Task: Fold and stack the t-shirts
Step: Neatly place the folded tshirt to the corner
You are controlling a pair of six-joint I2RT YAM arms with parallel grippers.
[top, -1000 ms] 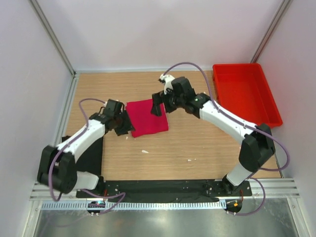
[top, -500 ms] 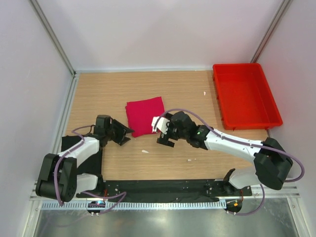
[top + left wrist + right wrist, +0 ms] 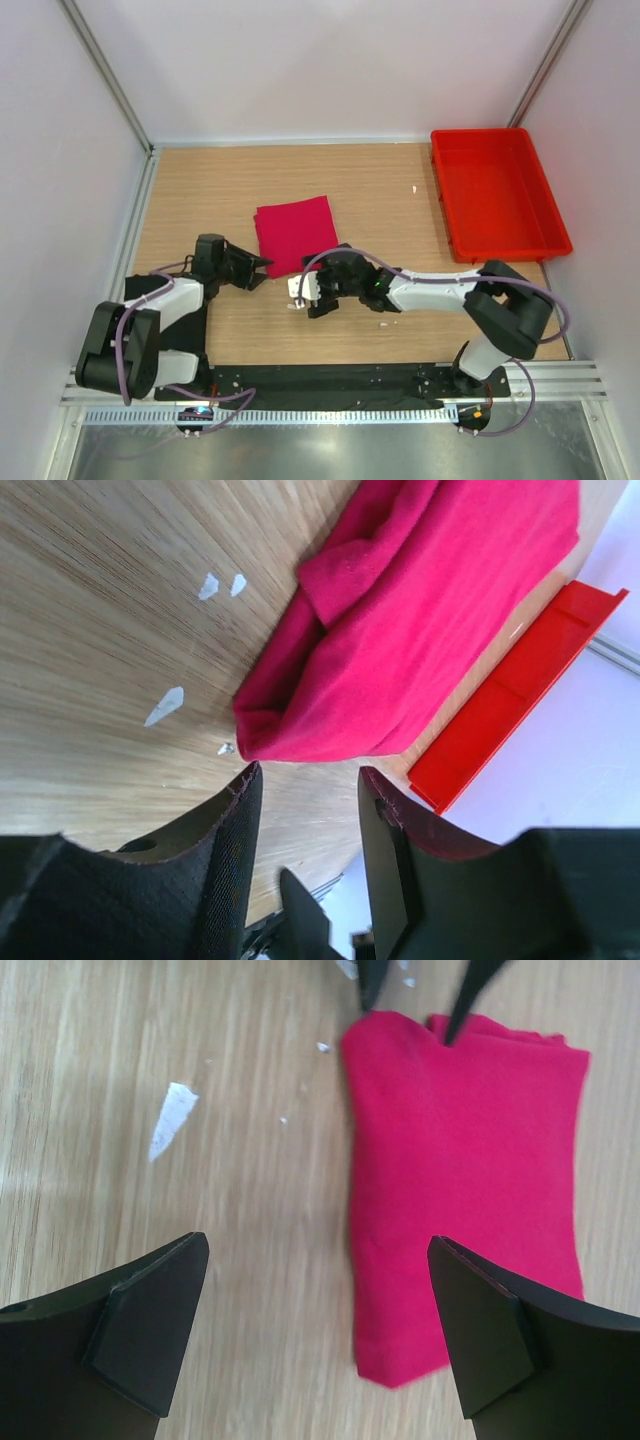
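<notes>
The folded soft cloth t-shirt (image 3: 295, 233) is plain crimson-pink, with no print. The rigid rectangular plastic tray (image 3: 497, 190) is bright red. The wooden table (image 3: 400, 200) is light tan with fine straight grain, flecked with white scraps (image 3: 170, 1120). The left arm (image 3: 165, 295) and right arm (image 3: 440, 290) are white with black joints and lilac cables (image 3: 330, 258).

The crimson-pink t-shirt (image 3: 420, 630), just ahead of the left gripper (image 3: 305, 780), is soft matt cloth with a faintly fuzzy nap. The table (image 3: 90, 600) beneath it is pale wood with fine straight grain and a low sheen. The gripper's fingers (image 3: 225, 860) are matt black with rough-edged inner pads. Beyond the shirt, the tray (image 3: 500, 705) is smooth, glossy red plastic.
</notes>
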